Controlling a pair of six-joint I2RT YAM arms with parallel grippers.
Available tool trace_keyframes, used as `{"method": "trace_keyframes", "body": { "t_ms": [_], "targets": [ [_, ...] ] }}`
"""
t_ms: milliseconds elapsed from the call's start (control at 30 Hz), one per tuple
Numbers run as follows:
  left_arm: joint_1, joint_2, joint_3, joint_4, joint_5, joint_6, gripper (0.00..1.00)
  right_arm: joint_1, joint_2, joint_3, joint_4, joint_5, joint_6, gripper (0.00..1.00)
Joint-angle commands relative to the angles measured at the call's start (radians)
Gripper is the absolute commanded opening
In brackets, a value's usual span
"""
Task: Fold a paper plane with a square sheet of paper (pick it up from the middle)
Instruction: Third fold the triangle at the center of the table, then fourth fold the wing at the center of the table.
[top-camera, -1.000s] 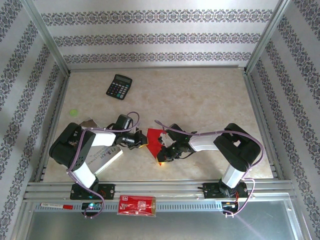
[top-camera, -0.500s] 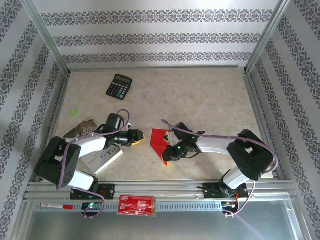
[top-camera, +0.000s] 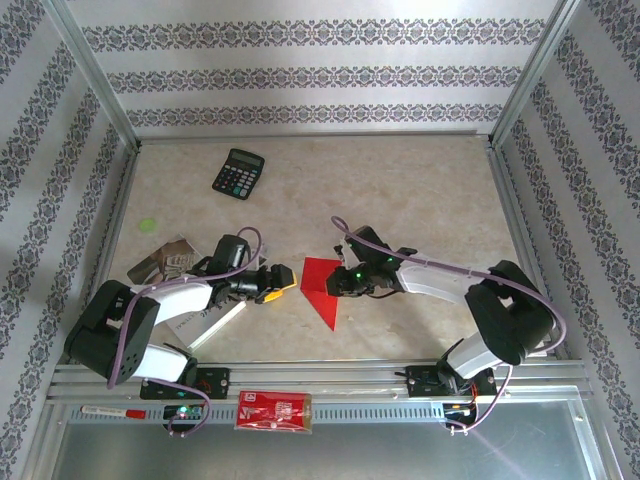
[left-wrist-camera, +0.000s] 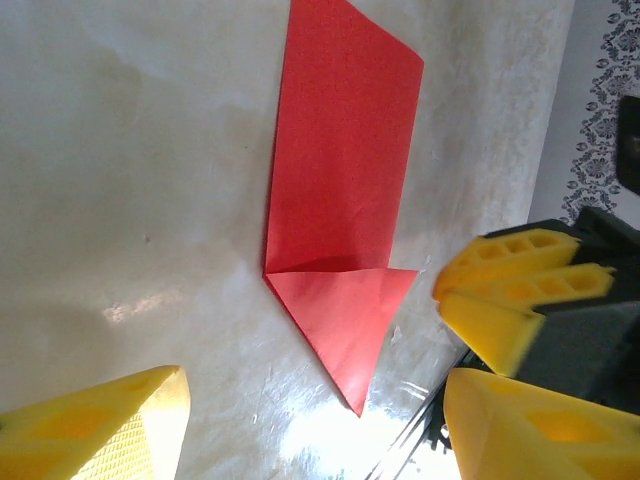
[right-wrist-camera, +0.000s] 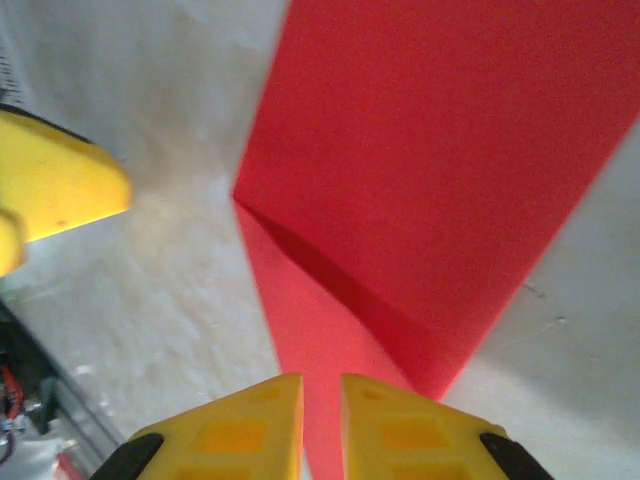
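The square sheet of paper (top-camera: 318, 282) is bright red and lies flat on the table, folded into a long band with one pointed end (left-wrist-camera: 345, 340). That point faces the near edge. My left gripper (top-camera: 281, 282) sits just left of the paper. Its yellow fingers (left-wrist-camera: 110, 430) stand wide open and touch nothing. My right gripper (top-camera: 338, 284) is at the paper's right edge, low over the fold (right-wrist-camera: 400, 200). Its fingertips (right-wrist-camera: 240, 425) are parted by a narrow slit, and nothing is clamped between them.
A black calculator (top-camera: 238, 173) lies at the back left. A white booklet (top-camera: 210, 318) and a small packet (top-camera: 165, 258) lie under the left arm. A red printed packet (top-camera: 273, 410) sits on the front rail. Striped walls close in three sides.
My left gripper opened and rose a little. My right gripper slid farther back along the paper and its fingers parted slightly. The paper now lies flat.
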Motion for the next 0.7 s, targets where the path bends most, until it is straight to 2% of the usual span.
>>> {"method": "trace_keyframes", "body": {
  "t_ms": [0,100,367,667],
  "targets": [
    [-0.028,0.045,0.05,-0.014,0.003,0.001,0.64,-0.001,0.044,0.029,-0.05,0.059,-0.009,0.14],
    [-0.052,0.09,0.095,-0.065,-0.005,0.018,0.57,-0.008,0.066,0.023,-0.064,0.084,-0.018,0.12],
    [-0.087,0.163,0.176,-0.131,-0.022,0.034,0.47,-0.02,0.08,-0.005,-0.064,0.101,-0.034,0.07],
    [-0.095,0.198,0.223,-0.227,-0.089,0.052,0.43,-0.024,0.09,-0.025,-0.039,0.093,-0.031,0.04]
  ]
}}
